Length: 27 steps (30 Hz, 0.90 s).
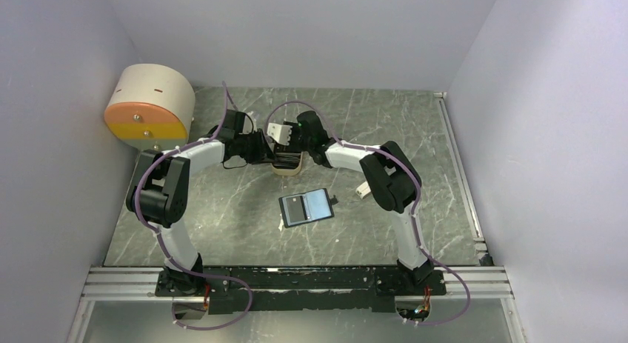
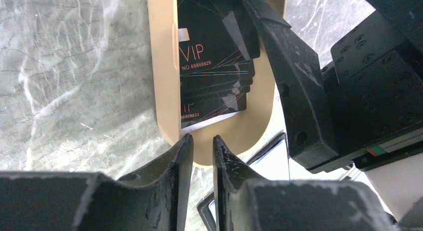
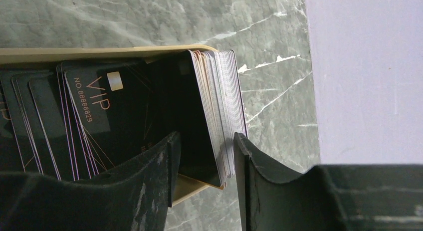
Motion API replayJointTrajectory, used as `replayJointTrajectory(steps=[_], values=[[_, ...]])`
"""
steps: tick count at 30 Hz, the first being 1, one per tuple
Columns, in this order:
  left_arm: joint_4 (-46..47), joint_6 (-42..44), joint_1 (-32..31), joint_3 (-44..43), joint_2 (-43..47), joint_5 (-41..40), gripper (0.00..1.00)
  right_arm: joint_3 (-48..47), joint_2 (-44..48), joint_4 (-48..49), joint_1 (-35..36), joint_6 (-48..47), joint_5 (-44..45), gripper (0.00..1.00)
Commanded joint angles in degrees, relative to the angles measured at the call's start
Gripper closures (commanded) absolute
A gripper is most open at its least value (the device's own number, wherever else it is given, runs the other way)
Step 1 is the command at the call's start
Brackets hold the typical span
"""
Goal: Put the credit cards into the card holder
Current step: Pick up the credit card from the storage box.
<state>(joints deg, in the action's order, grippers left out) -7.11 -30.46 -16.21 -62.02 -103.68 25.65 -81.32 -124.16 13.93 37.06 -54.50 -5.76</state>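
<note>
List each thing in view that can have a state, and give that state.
Card holder: open, lying flat.
Tray: loaded.
Cards: in the tray, some fanned flat, one stack standing on edge.
Right gripper: closing on the standing stack.
Left gripper: nearly shut at the tray's end, grip unclear.
</note>
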Motion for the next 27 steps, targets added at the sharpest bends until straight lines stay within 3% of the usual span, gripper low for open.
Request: replayJointTrajectory(steps=[1,9,27], values=[[0.1,0.7,0.3,0.6,-1.0,-1.8,0.73,-0.9,2.1,2.8,-0.4,0.3,0.8,0.54],[-0.2,0.7,0.3,0.6,-1.1,-2.2,0.73,-0.7,3.4,2.6,-0.8,0.3,0.3,0.55],[-0.9,0.7,0.3,0.3,-0.6,-2.9,0.72,0.9,6.4,0.3,-1.5,0.8,-4.3,0.76]])
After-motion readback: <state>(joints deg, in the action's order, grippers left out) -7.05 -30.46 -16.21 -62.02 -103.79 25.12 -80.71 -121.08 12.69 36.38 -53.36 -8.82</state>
